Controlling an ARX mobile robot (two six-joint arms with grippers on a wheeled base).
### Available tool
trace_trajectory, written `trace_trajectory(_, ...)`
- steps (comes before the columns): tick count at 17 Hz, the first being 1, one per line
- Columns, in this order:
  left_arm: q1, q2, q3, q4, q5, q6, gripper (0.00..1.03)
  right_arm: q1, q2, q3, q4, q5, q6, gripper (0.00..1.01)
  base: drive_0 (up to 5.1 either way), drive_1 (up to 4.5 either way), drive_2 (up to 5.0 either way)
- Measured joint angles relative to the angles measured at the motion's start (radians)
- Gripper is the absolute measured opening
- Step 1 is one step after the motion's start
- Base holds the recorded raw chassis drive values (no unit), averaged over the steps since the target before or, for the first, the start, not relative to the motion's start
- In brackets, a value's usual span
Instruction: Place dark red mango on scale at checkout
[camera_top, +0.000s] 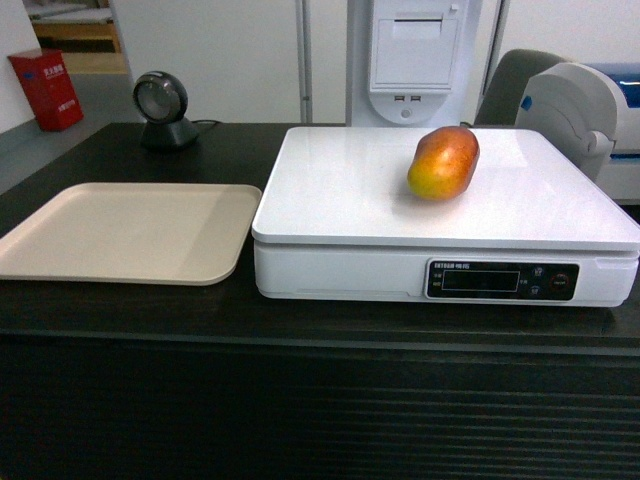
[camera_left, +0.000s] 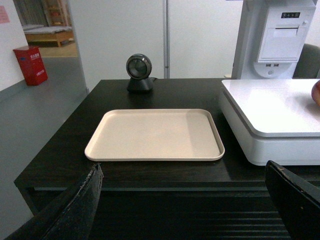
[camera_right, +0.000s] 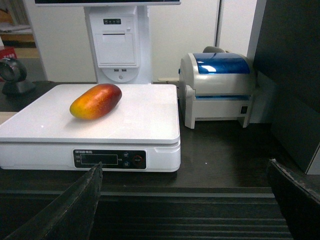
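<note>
On scale (camera_top: 360, 200), dark red mango (camera_top: 443, 162), edges clear.

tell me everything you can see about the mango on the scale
The dark red mango is a smooth-skinned oval fruit, dark red at one end shading through orange to yellow at the other. It lies on its side on the glossy white platform of the scale, toward the back right part in the head view, its long axis slanting. Only the platform touches it; neither gripper is near it. It looks whole and unmarked. The left wrist view catches just its edge.

Beige tray (camera_top: 130, 232), barcode scanner (camera_top: 162, 108), label printer (camera_right: 219, 87)
</note>
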Motion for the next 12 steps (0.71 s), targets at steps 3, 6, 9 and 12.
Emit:
trace_trajectory(3,0.000,0.000,0.000,0.000,0.000,0.000,0.98,0.000,0.000,0.000,0.000,0.000,0.000,0.98,0.0,0.00,0.0)
trace_trajectory(6,0.000,0.000,0.000,0.000,0.000,0.000,0.98,0.000,0.000,0.000,0.000,0.000,0.000,0.98,0.0,0.00,0.0)
trace_trajectory(9,0.000,0.000,0.000,0.000,0.000,0.000,0.98,0.000,0.000,0.000,0.000,0.000,0.000,0.98,0.0,0.00,0.0)
trace_trajectory(12,0.000,0.000,0.000,0.003,0.000,0.000,0.98,0.000,0.000,0.000,0.002,0.000,0.000,0.98,0.0,0.00,0.0)
